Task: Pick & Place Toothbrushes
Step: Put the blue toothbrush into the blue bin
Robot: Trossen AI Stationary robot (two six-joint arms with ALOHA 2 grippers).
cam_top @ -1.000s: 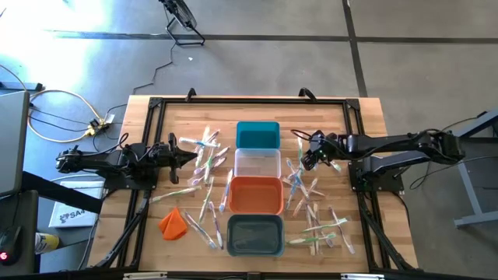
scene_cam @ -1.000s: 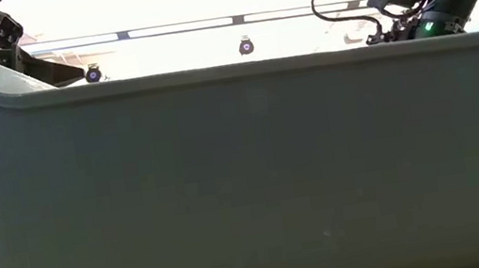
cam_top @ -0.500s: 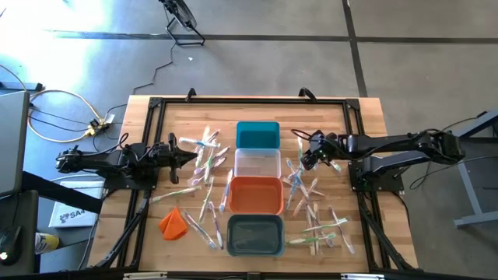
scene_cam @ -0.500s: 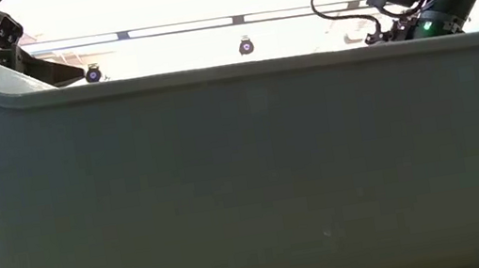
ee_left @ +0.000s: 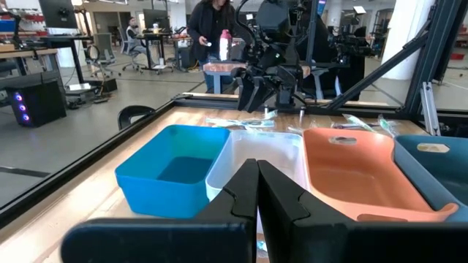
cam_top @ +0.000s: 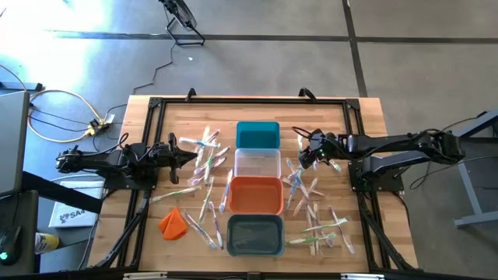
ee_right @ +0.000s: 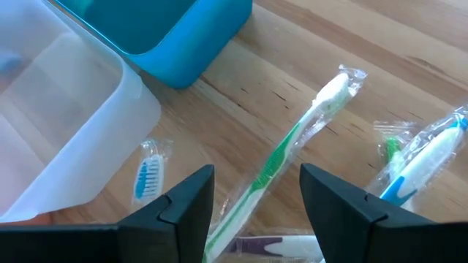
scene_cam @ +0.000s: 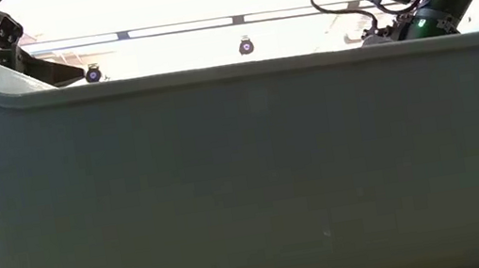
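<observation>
The right gripper (ee_right: 256, 191) hangs low over the tabletop (cam_top: 366, 124) at about 3 o'clock from the clear bin (cam_top: 257, 164), its jaws half open with a wrapped green toothbrush (ee_right: 292, 142) lying between them, probably not touched. The toothbrushes (cam_top: 317, 218) lie scattered on the wood on both sides of the row of bins, teal bin (cam_top: 257, 134) at 12 o'clock and grey bin (cam_top: 255, 235) at 6 o'clock. The left gripper (cam_top: 187, 156) waits at 9 o'clock of the bins, jaws pressed together and holding nothing.

Wrapped toothbrushes (cam_top: 315, 210) lie scattered flat beside bins.
</observation>
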